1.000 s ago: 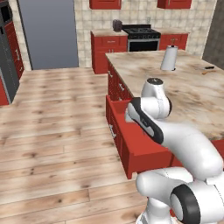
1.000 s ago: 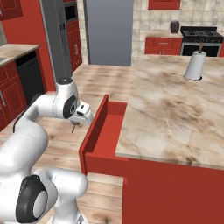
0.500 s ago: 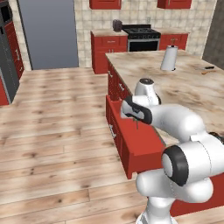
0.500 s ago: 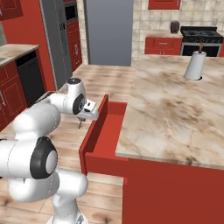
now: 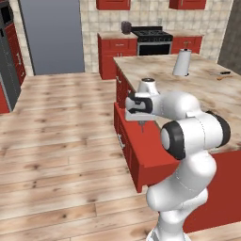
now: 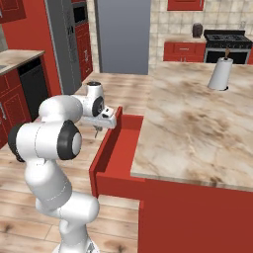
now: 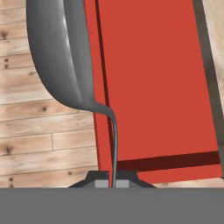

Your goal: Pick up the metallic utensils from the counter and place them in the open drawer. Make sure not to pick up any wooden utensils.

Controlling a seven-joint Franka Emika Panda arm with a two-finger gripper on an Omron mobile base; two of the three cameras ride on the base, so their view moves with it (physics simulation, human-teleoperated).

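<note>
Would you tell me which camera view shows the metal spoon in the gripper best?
The hand view: the metal spoon hangs large, bowl and thin handle clear, over the open drawer. In both base views it is a small dark sliver under the gripper.

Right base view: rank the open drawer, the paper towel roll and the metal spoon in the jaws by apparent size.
1. Open drawer, largest.
2. Paper towel roll, though it stands farther from the camera.
3. Metal spoon, a thin sliver hanging below the shut jaws.

The metal spoon [image 7: 61, 57] has its bowl cut off by the hand view's top edge; far across the tabletop [image 5: 207, 89], small utensils [image 5: 221, 74] are unidentifiable.
</note>
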